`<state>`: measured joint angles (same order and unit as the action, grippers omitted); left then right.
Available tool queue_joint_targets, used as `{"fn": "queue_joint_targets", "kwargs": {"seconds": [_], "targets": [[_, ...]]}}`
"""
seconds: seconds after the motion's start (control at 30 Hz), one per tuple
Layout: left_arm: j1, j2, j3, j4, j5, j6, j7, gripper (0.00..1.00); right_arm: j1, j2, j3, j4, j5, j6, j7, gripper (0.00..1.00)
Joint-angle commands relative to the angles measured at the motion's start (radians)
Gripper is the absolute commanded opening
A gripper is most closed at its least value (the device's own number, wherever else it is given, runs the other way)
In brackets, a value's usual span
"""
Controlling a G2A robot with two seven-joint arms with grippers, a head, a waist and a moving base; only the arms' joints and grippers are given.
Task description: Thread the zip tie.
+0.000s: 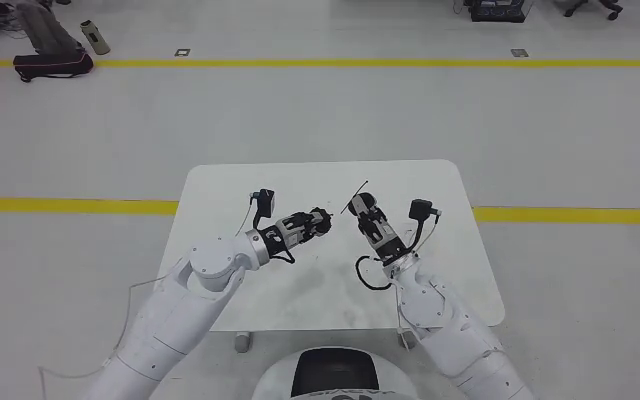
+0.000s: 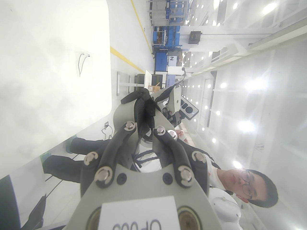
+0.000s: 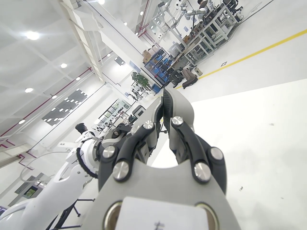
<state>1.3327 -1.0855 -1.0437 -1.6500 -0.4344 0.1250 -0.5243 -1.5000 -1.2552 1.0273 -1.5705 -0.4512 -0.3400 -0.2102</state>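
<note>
In the top view a thin black zip tie (image 1: 356,194) sticks out from my right gripper (image 1: 352,207), slanting up and away over the middle of the white table (image 1: 420,185). The right gripper (image 3: 165,98) has its fingers pressed together, shut on the tie. My left gripper (image 1: 323,219) hovers a short way to its left, tip pointing at it. Its fingers (image 2: 140,101) are shut in the left wrist view. I cannot tell whether anything is pinched between them. Beyond them, the right gripper (image 2: 174,101) shows close by.
A thin dark wire-like piece (image 2: 81,63) lies on the table top. The table's rounded edge (image 2: 110,48) runs past it, with floor and a yellow line (image 1: 330,63) beyond. Both arms hang above the table's middle, with bare surface all round.
</note>
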Motion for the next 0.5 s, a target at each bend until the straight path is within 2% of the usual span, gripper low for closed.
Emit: {"fn": "queue_joint_targets", "kwargs": {"seconds": [0.0, 0.47], "targets": [[0.0, 0.0, 0.0, 0.0, 0.0, 0.0, 0.0, 0.0, 0.004, 0.002, -0.007, 0.006, -0.001, 0.0, -0.009, 0.0], [0.0, 0.0, 0.0, 0.0, 0.0, 0.0, 0.0, 0.0, 0.05, 0.02, -0.092, 0.045, -0.036, 0.0, -0.144, 0.0]]}}
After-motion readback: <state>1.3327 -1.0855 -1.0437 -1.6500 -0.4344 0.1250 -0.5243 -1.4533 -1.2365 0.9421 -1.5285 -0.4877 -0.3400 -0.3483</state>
